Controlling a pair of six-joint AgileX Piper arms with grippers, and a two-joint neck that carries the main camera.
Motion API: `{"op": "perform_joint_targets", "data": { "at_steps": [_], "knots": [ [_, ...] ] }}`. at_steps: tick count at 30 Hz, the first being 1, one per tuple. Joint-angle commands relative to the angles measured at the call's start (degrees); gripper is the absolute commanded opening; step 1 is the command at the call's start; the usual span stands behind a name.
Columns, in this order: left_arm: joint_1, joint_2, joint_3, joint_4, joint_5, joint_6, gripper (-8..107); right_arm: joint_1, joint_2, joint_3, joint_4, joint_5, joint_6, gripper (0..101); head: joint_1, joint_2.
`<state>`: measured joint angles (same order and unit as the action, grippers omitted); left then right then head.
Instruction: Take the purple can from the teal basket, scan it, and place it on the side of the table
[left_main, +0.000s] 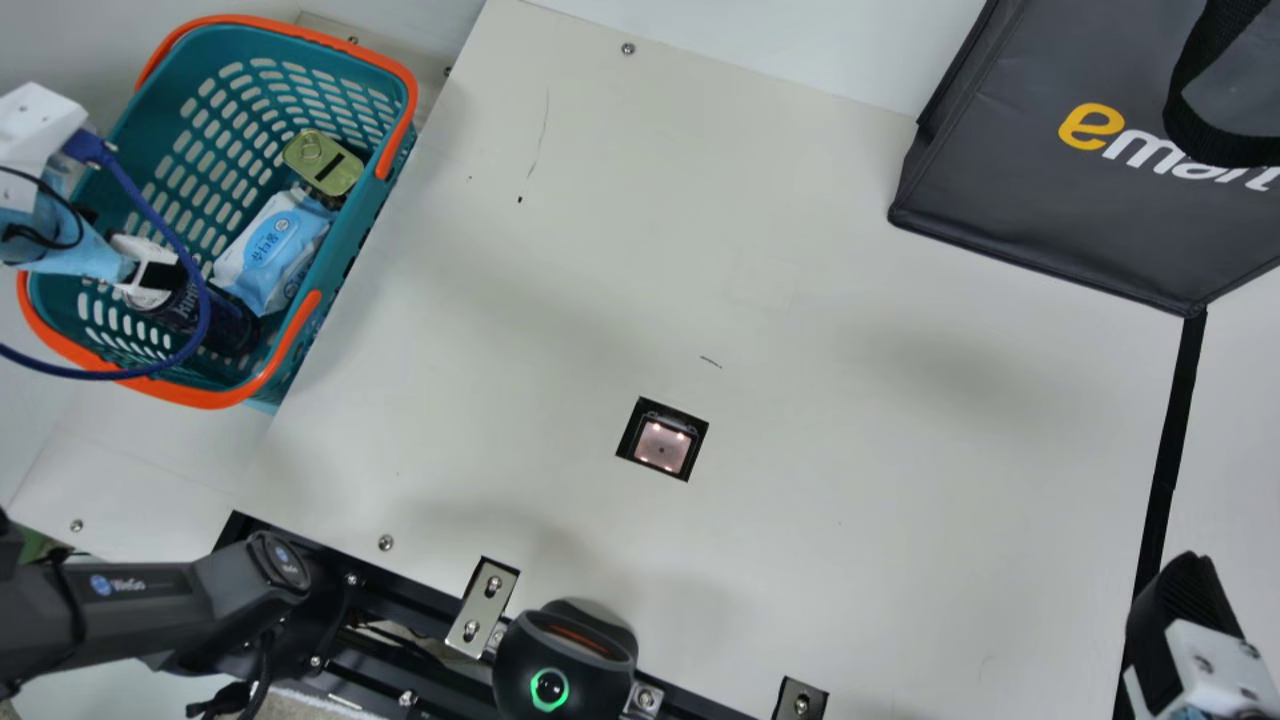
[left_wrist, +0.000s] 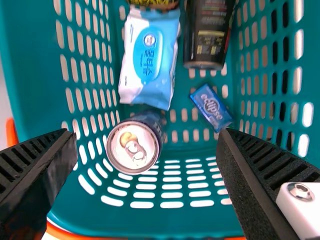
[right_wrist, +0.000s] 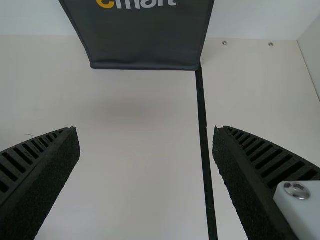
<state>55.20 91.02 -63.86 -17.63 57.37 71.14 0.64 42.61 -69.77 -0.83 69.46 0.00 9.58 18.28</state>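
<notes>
Main view: left claw (left_main: 150, 272) is over the teal basket (left_main: 335, 262), at 10 o'clock from the lit scanner window (left_main: 662, 446) in the desk (left_main: 820, 520). Purple can (left_wrist: 132, 147) is in the basket, per the left wrist view, pull-tab lid facing the camera; left claw released, both fingers wide apart, can ungripped. Just beside the can: pack of wipes (left_wrist: 148, 57). Small blue eclipse pack (left_wrist: 211, 107) and dark container (left_wrist: 207, 32) also in the basket, plus a gold tin (left_main: 323, 162). Right claw (left_main: 1185, 590) at about 4 o'clock from the scanner window; right wrist view has it released too, fingers wide, nothing gripped. Dark grey bag (left_main: 1040, 200) at 2 o'clock from the window.
</notes>
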Motion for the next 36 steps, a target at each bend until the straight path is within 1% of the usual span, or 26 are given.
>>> {"op": "perform_joint_targets", "data": {
  "at_steps": [1,10,20,25,36],
  "knots": [
    [0.25,0.30,0.56,0.69,-0.59,0.08,90,0.00,0.00,0.00,0.00,0.00,0.00,95,-1.66,0.14],
    [0.58,1.80,3.03,3.53,-3.94,0.50,90,0.00,0.00,0.00,0.00,0.00,0.00,95,-1.66,0.14],
    [0.06,3.02,5.14,4.93,-7.64,1.33,90,0.00,0.00,0.00,0.00,0.00,0.00,95,-1.66,0.14],
    [-0.04,4.07,6.07,4.74,-9.87,1.78,90,0.00,0.00,0.00,0.00,-0.04,0.00,95,-1.66,0.14],
    [0.20,6.49,7.28,1.75,-13.04,4.15,90,0.00,0.00,0.00,0.00,-0.04,0.00,95,-1.66,0.14]
  ]
}}
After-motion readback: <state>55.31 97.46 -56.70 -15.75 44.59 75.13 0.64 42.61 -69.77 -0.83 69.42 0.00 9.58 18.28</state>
